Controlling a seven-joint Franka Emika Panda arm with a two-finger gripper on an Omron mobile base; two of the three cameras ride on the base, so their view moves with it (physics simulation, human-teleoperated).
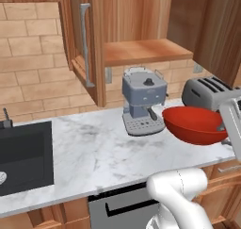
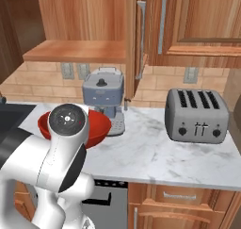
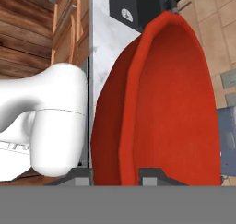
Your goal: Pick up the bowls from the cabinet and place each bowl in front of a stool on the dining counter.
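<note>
Currently clamped narrow on the rim of the wide, shallow, glossy red bowl: two dark fingertips straddling the wall at the bottom of the hand view, one inside, one outside. Gripper holding the bowl clear of the white grey-veined marble worktop, bowl hanging just in front of the grey espresso machine and beside the silver four-slot toaster. In the right base view, red bowl partly hidden behind the white arm joint, again next to the espresso machine. Above, reddish-brown wooden wall cabinet standing open, silver bar handle on the swung door, wooden shelf bare where visible. Black sink at far left. Judging progress: first bowl out of the cabinet and in hand, not yet delivered. Left to do: drive to the dining counter, set it in front of a stool, fetch the second bowl, whereabouts not determinable.
</note>
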